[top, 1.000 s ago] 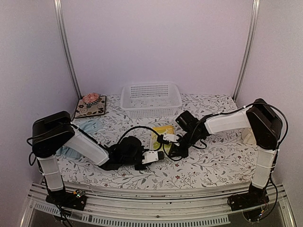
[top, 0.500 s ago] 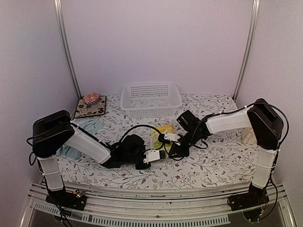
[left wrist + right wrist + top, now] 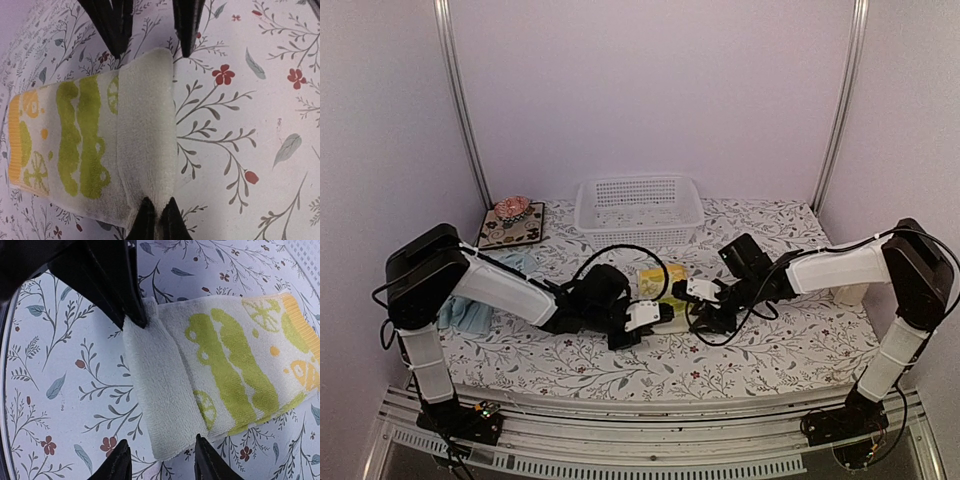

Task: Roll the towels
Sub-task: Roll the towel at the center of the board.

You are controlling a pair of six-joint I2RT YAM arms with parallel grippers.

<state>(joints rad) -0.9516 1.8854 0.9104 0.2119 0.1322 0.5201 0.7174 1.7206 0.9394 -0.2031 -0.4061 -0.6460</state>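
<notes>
The yellow-green towel [image 3: 661, 281] lies flat on the floral table, its near end turned over into a pale band [image 3: 147, 135]. My left gripper [image 3: 159, 220] is shut on one end of that band; from above it [image 3: 658, 316] sits at the towel's near left corner. My right gripper [image 3: 162, 462] is open, its fingers straddling the band's other end [image 3: 165, 415] without touching it; from above it [image 3: 688, 314] sits just right of the towel. The light blue towel [image 3: 470, 312] lies at the left, partly hidden behind the left arm.
A white perforated basket [image 3: 640, 212] stands at the back centre. A dark floral mat [image 3: 510, 228] with a pink object on it is at the back left. A cream object [image 3: 845, 292] sits by the right arm.
My right gripper has opened, let go of the towel's fold and drawn back to the right. My left gripper has shut on the fold's other end.
</notes>
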